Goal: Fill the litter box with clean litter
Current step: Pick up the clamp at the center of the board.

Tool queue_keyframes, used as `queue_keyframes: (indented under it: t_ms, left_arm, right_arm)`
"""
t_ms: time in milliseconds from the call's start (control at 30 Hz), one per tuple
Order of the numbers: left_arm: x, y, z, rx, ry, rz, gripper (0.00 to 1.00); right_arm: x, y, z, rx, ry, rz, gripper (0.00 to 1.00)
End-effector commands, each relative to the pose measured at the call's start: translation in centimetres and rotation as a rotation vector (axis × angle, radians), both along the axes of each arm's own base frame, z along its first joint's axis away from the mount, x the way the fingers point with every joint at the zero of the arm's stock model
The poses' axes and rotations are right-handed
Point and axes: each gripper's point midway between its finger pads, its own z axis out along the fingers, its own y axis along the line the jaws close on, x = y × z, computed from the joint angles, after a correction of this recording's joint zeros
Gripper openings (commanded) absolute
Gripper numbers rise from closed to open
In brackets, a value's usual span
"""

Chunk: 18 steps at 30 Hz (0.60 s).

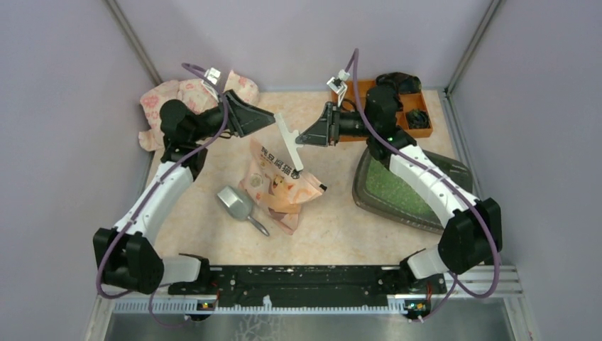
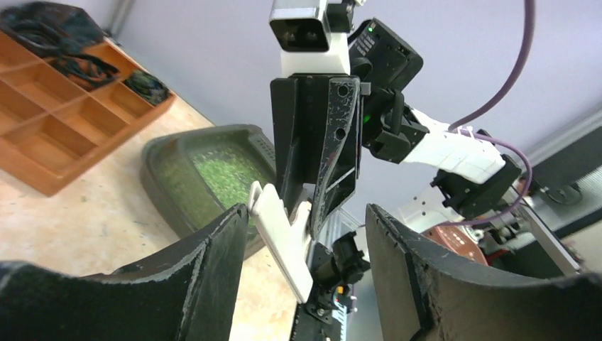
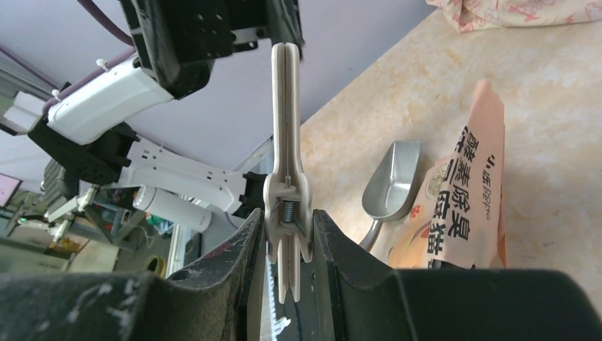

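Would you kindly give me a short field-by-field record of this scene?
right gripper: shut on the white clip, held above the table
left gripper: open, the clip's far end between its fingers
litter bag: lying mid-table
scoop: on the table beside the bag, on the left arm's side
litter box: right side, green litter inside
organiser: behind the litter box

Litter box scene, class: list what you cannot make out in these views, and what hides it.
- Top view: the litter box, partly under the right arm.
- Top view: the orange organiser, dark contents too small to name.
- Right wrist view: the scoop, handle runs behind the jaws of the right gripper.
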Motion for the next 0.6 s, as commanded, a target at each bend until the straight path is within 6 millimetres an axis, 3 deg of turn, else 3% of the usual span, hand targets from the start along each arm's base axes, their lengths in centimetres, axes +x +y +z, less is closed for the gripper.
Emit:
queue_keyframes:
  t_ms: [0, 367, 567]
  left_arm:
    - [0.1, 2.1, 2.9, -0.007, -0.085, 0.098, 0.68]
    - [-0.9, 2.0, -0.8, -0.003, 0.046, 0.063, 0.70]
    - [-0.5, 1.6, -1.5, -0.004, 0.071, 0.070, 0.70]
  right_arm:
    - [0.1, -0.6, 2.1, 0.066, -0.037, 0.031, 0.00]
    - [-0.5, -0.5, 3.8, 0.192, 0.014, 0.094, 0.00]
    - [-0.3, 0.6, 3.7, 0.184, 0.026, 0.108, 0.00]
